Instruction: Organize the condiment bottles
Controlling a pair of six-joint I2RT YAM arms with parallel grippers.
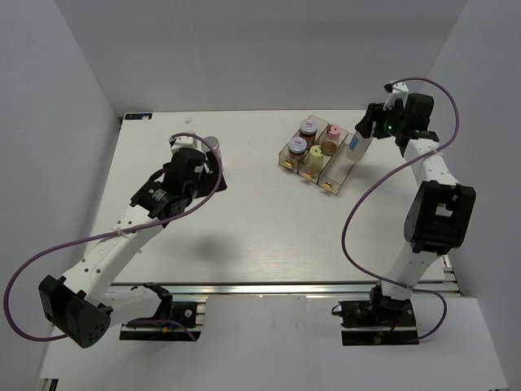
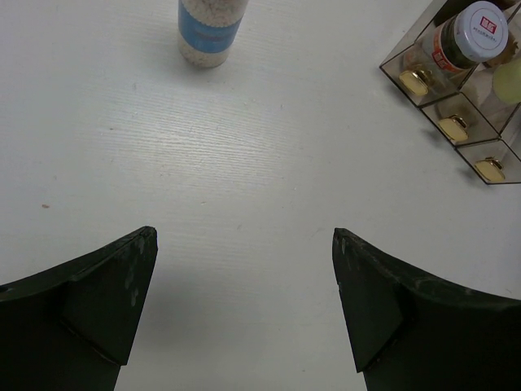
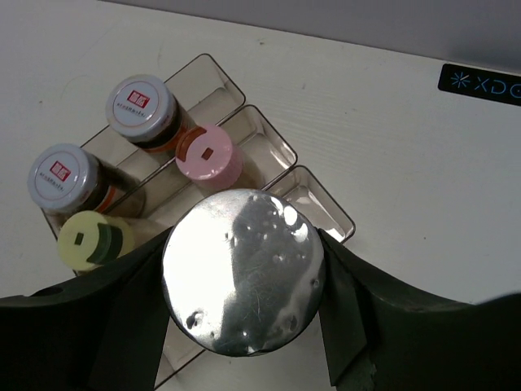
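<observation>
Over the tray's (image 3: 340,213) right slot, the right gripper (image 3: 244,297) is clamping a silver-lidded bottle (image 3: 242,244) by its sides. Two brown bottles (image 3: 142,107) are sitting in the left slot, and the pink-lidded bottle (image 3: 207,155) and yellow bottle (image 3: 85,240) are in the middle one. Across the table (image 2: 244,147), the left gripper (image 2: 244,309) is hovering with jaws wide apart and empty, while a white-and-blue bottle (image 2: 210,28) is standing well ahead of it.

"Where's the white-and-blue bottle (image 1: 355,147)?"

"At the right gripper (image 1: 364,130), over the tray (image 1: 330,184) slot nearest it."

"And the others?"

"Four stand in the slots beyond: two dark bottles (image 1: 308,128), a pink-lidded bottle (image 1: 332,133) and a yellow bottle (image 1: 315,155). A silver-lidded bottle (image 1: 211,145) stands just beside the left gripper (image 1: 192,155)."
</observation>
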